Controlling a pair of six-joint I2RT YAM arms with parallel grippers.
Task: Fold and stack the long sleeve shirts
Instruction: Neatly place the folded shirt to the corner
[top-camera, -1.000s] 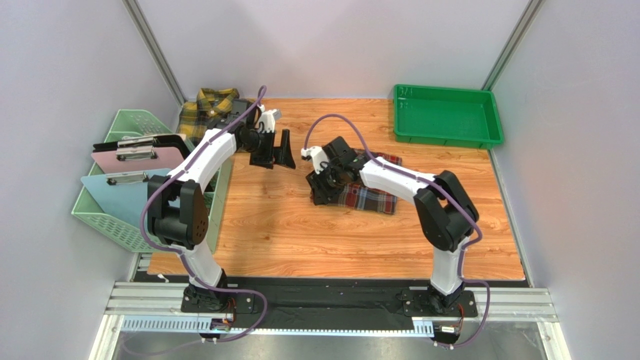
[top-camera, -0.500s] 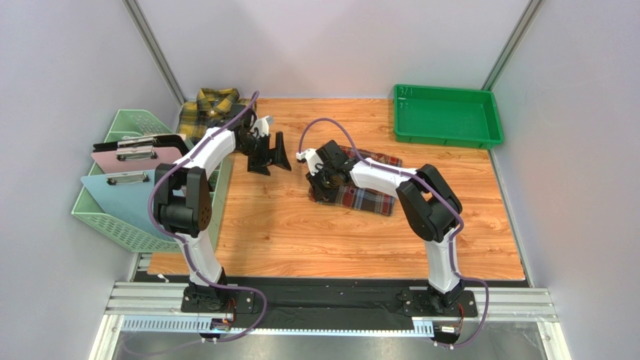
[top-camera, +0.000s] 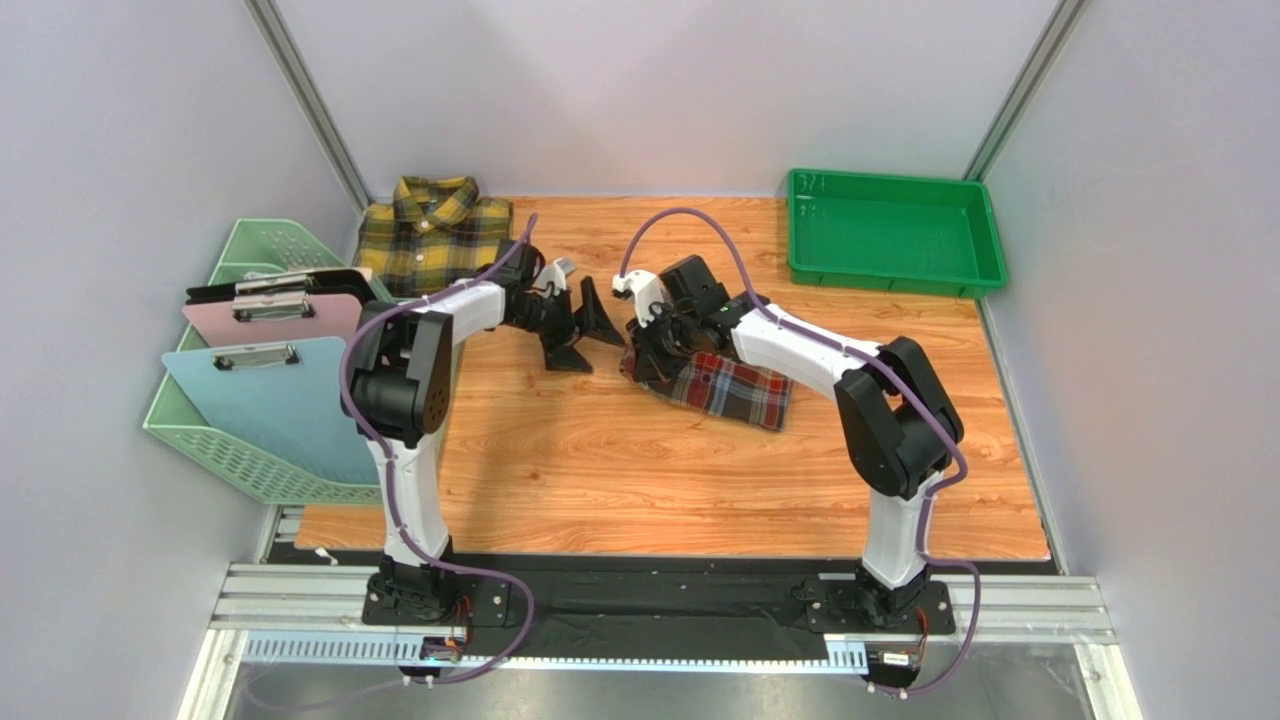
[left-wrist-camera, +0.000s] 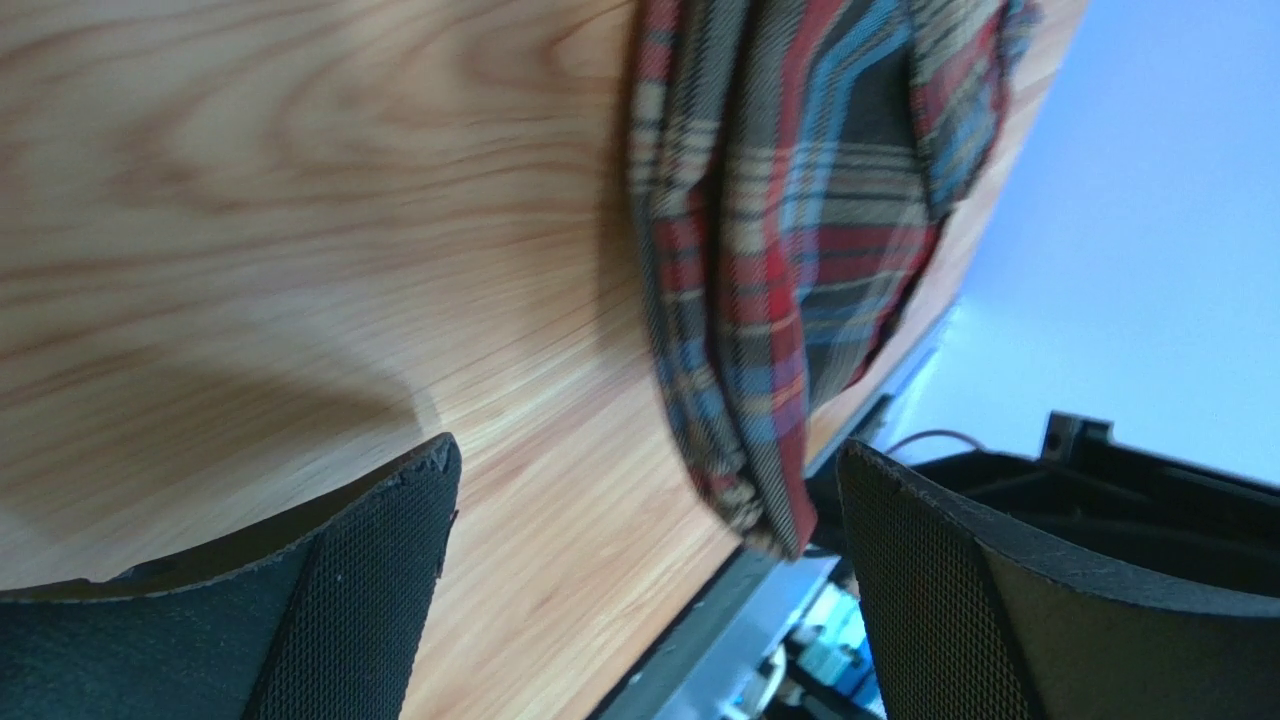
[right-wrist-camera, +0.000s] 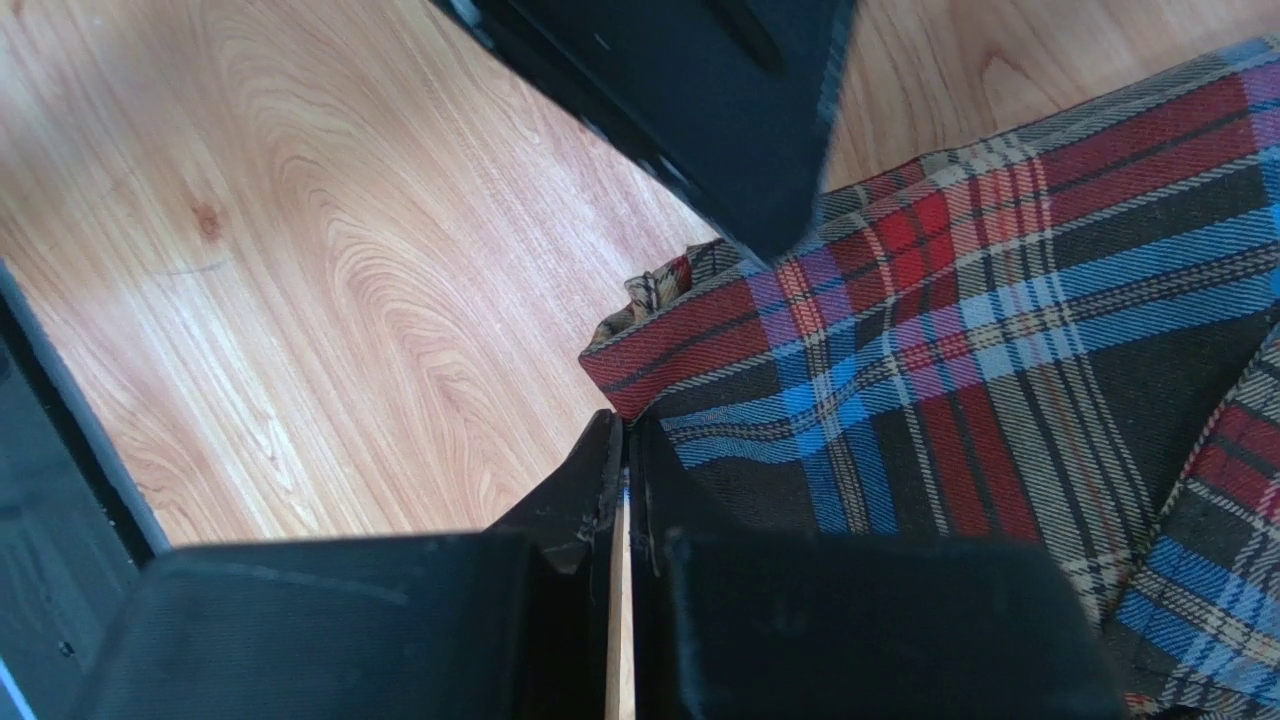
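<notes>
Right claw (right-wrist-camera: 624, 450): clenched, with its fingers pressed flat together. The tips are down at the left edge of the red plaid shirt (top-camera: 732, 390), beside a tucked corner. Whether a lip of cloth is caught between them cannot be told.
Left claw (left-wrist-camera: 646, 455): released and holding nothing. Its jaws stand wide, low over the counter (top-camera: 601, 465) and just left of the same shirt, facing its thick folded edge.
Red plaid shirt: lies mid-counter as a compact packet of several layers, partly under the right wrist.
Yellow plaid shirt (top-camera: 433, 233): lies flat at the far left corner of the counter, collar toward the back wall, well apart from both claws.
Handling: flannel like this is probably light, soft and limp, with no stiffness to keep its shape. Lifted by one layer, the packet would likely fall open. The weave should give the pads decent grip, so slipping is the lesser worry.
Where to hold: along the folded left edge, deep enough to pinch every layer. One claw at each end of that edge would keep the packet from sagging in the middle.
Step in hand: the red shirt looks folded and stacking is not yet done, since the two shirts lie apart.
Green tray (top-camera: 894, 228): sits at the far right corner.
Basket (top-camera: 248, 450): stands off the counter's left side and holds the clipboards (top-camera: 278, 323).
</notes>
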